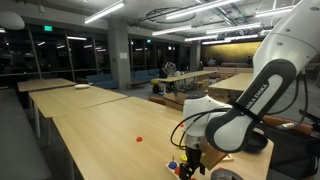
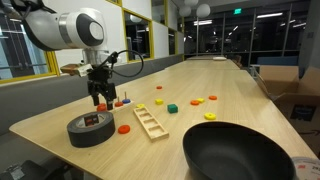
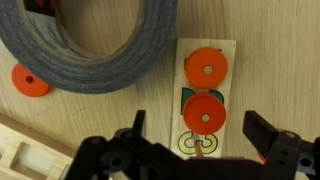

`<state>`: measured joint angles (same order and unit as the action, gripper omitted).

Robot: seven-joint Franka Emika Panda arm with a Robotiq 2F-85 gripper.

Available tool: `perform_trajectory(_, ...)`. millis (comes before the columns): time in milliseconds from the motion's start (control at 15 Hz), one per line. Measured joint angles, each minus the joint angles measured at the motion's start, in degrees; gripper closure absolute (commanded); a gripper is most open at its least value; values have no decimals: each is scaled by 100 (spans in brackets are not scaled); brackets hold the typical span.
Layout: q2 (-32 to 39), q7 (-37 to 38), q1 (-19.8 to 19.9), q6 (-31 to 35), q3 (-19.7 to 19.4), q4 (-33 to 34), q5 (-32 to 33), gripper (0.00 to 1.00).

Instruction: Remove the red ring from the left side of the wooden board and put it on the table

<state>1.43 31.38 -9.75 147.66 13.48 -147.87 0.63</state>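
Observation:
In the wrist view a small wooden board (image 3: 207, 100) lies beside a grey tape roll (image 3: 90, 45). Two red rings sit on its pegs, one at the far end (image 3: 206, 68) and one next to it (image 3: 203, 112) over a green printed numeral. A yellow printed numeral (image 3: 200, 143) is mid-board. My gripper (image 3: 200, 130) is open and empty, its fingers on either side of the board over the second red ring and the yellow numeral. In both exterior views the gripper (image 2: 103, 97) (image 1: 190, 155) hangs just above the board (image 2: 122, 102).
The tape roll (image 2: 90, 128) lies close to the board. A loose red disc (image 3: 30, 80) (image 2: 124, 128) and a wooden ladder-like rack (image 2: 150, 121) lie nearby. Coloured pieces (image 2: 172, 108) are scattered mid-table. A black pan (image 2: 240, 152) stands at the near edge.

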Motion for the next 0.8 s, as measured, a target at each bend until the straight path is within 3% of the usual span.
perform_trajectory(67, -23, 0, -1, -2, 0, -20, -4, 25)
perform_trajectory(200, -57, 0, -3, -2, 0, -51, -6, 31)
perform_trajectory(600, -97, 0, -14, -2, 0, -100, -7, 77)
perform_trajectory(800, -104, 0, -17, -2, 0, -102, -7, 76)
